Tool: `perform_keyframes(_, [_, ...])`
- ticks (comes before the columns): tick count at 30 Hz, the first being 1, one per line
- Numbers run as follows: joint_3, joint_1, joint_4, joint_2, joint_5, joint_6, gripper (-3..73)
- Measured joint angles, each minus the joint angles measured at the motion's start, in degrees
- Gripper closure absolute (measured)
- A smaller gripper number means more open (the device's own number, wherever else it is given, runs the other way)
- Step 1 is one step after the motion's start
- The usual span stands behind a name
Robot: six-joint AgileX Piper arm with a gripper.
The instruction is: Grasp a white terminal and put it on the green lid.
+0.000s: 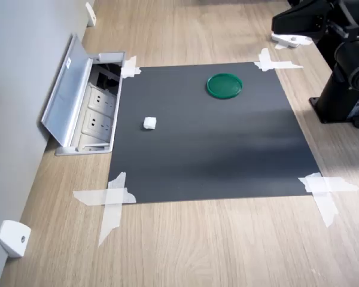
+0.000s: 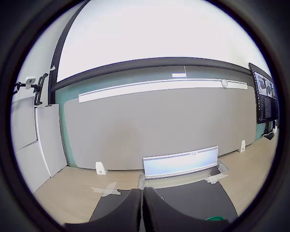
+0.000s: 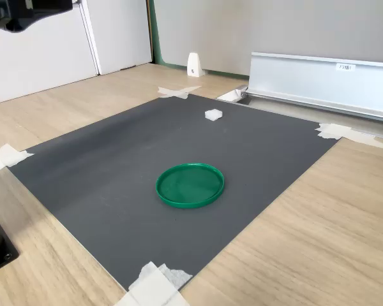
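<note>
One white terminal [image 1: 149,123], one green lid [image 1: 224,85], well apart; hand [image 2: 141,212] pressed closed.

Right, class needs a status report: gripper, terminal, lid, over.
Gripper shut, raised off the mat. White terminal on the mat, apart from green lid. Nothing between them.

The first exterior view looked down steeply over the black mat [image 1: 215,149]. The second exterior view sat low beside it. The wrist view faced the wall [image 2: 150,130] level.
</note>
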Motion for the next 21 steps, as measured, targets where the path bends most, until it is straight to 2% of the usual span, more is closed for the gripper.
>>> perform_keyframes(21, [0.00, 0.00, 0.59, 0.00, 0.00, 0.00, 70.3])
